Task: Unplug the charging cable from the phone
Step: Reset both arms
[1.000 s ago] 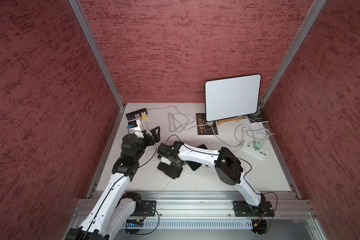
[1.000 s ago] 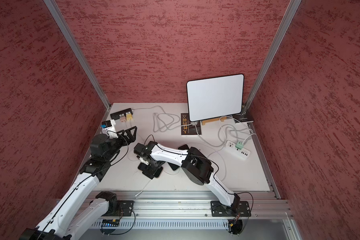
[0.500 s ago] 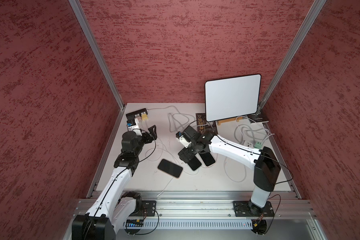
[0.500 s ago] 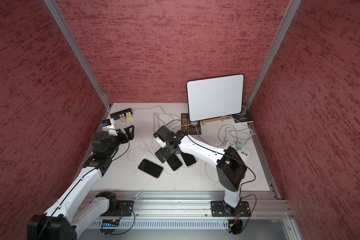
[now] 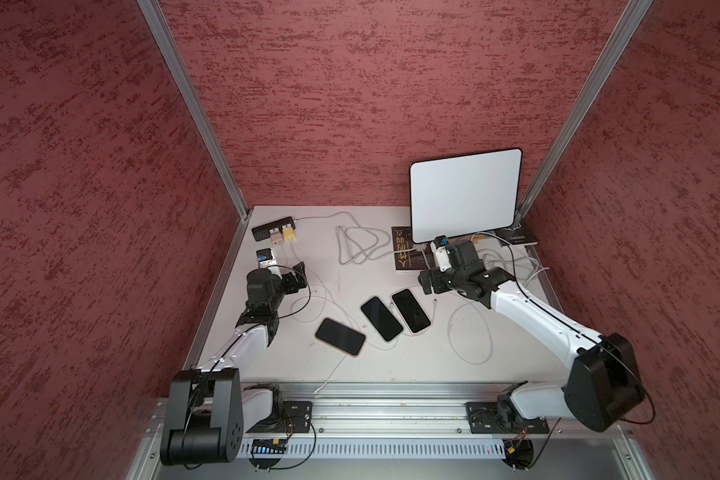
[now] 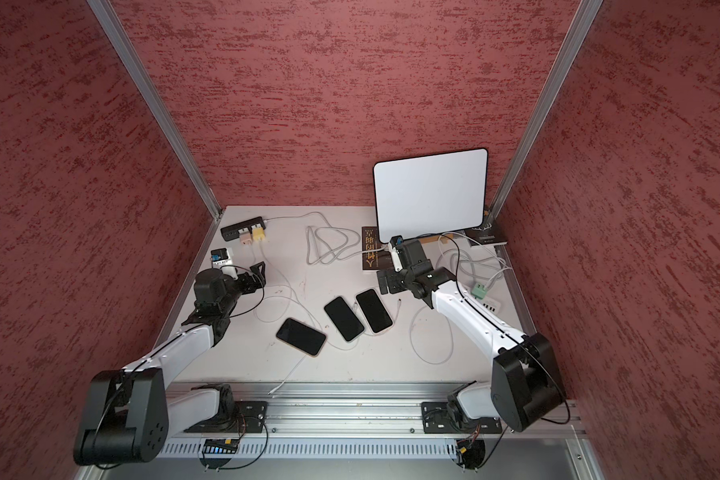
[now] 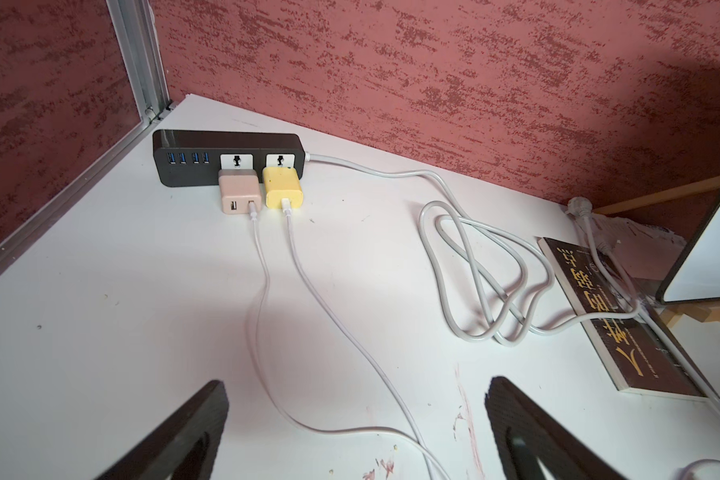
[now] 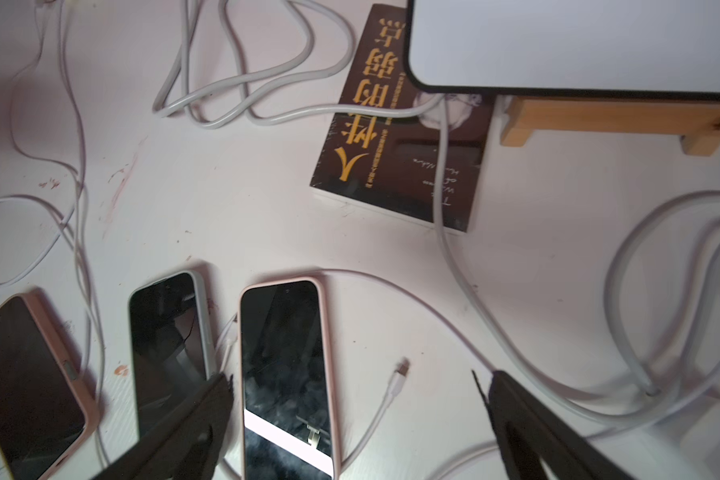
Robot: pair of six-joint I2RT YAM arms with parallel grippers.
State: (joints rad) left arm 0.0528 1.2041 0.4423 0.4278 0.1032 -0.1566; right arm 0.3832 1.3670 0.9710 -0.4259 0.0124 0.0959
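Three dark-screened phones lie mid-table in both top views: a left phone (image 5: 340,336), a middle phone (image 5: 381,318) and a right phone (image 5: 410,310). In the right wrist view the right phone (image 8: 285,374) has a pink case, and a loose white charging cable connector (image 8: 402,368) lies bare on the table beside it. A thin white cable (image 5: 333,372) runs from the left phone's near end to the front rail. My right gripper (image 8: 358,376) hangs open just behind the right phone, holding nothing. My left gripper (image 7: 356,382) stands open at the left, over two thin cables.
A black power strip (image 7: 225,153) with a pink charger (image 7: 240,193) and a yellow charger (image 7: 283,189) sits at the back left. A brown book (image 8: 400,166), a white board (image 5: 464,195) on a wooden stand and a grey cord coil (image 5: 358,245) are behind. A white power strip (image 6: 489,305) lies at the right.
My right arm has swung from the left phone, across the other phones, to the right rear, and the left phone now shows. The left arm has drawn back slightly.
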